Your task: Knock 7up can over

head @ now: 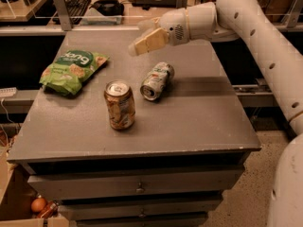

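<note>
7up can [157,81] lies on its side mid-counter [199,126], so the knock looks done. Claw [147,41] hovers above its far side; spread wide open. Next: retract w/o bumping the brown can [120,104].

Our tan gripper [135,49] sits at the end of our white arm [258,44], rounded shells behind it dotted with small dark holes.

The 7up can [157,81] lies tipped over on its side on the tabletop [199,122]. It is silver-white with pale green patches, and its silver top points toward the near left. It rests below the gripper [134,49], slightly right of it and not touching it.
</note>
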Robot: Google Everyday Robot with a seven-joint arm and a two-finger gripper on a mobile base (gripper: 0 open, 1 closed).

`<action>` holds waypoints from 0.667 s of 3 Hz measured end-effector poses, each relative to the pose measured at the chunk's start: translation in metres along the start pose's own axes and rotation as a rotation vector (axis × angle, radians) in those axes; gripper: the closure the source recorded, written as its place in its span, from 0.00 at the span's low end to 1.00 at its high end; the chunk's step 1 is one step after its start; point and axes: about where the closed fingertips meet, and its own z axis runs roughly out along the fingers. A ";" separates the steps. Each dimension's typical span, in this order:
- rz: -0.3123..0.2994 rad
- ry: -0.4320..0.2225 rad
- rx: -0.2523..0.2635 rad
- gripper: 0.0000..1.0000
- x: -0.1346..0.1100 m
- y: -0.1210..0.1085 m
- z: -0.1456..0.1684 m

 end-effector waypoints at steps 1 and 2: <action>-0.020 0.017 0.046 0.00 0.005 -0.005 -0.025; -0.051 0.042 0.099 0.00 0.009 -0.015 -0.057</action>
